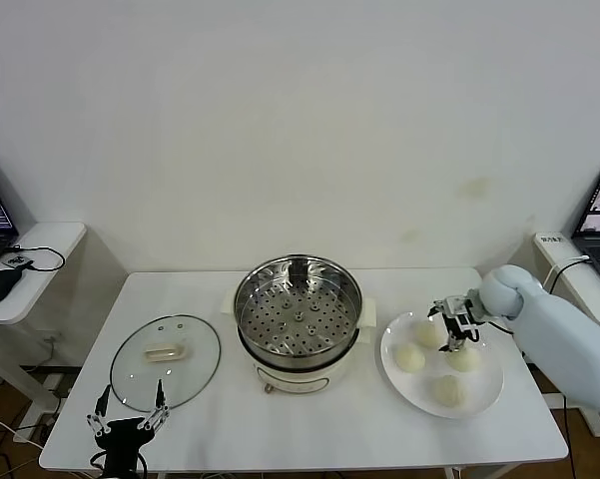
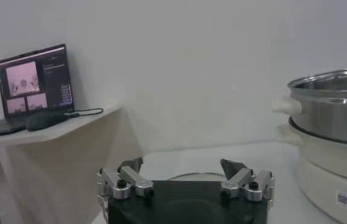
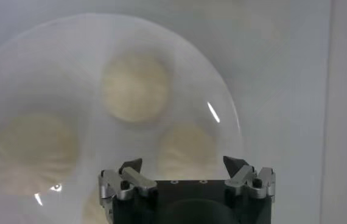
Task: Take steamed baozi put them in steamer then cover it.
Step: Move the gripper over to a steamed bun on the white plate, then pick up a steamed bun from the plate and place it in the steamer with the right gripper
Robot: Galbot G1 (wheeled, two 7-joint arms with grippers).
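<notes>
On the white rectangular table (image 1: 309,419) a round, shiny stainless-steel steamer (image 1: 298,311) with a perforated floor is seen at the centre, set on a white electric cooker base (image 1: 298,377). At nine o'clock from the steamer, the round clear glass cover (image 1: 166,361) with a metal rim and a cream-white oblong handle is laid flat on the table, apart from the cooker. At three o'clock from the steamer a flat round white plate (image 1: 484,394) is placed, and on it the four small round cream-white steamed baozi (image 1: 409,357) are grouped. The pale right arm is extended from the three o'clock edge of the head view, bent at the wrist so that the right gripper (image 1: 451,343) is pointed downward over the plate, just above the buns at its far side; its fingers (image 3: 131,165) are spread wide and nothing is held between them. In the right wrist view three buns are seen clearly below the gripper and a fourth is partly hidden by its body. The left gripper (image 1: 129,408) is held raised at the near table edge, at six o'clock from the cover, with its fingers (image 2: 233,167) spread apart and empty.
</notes>
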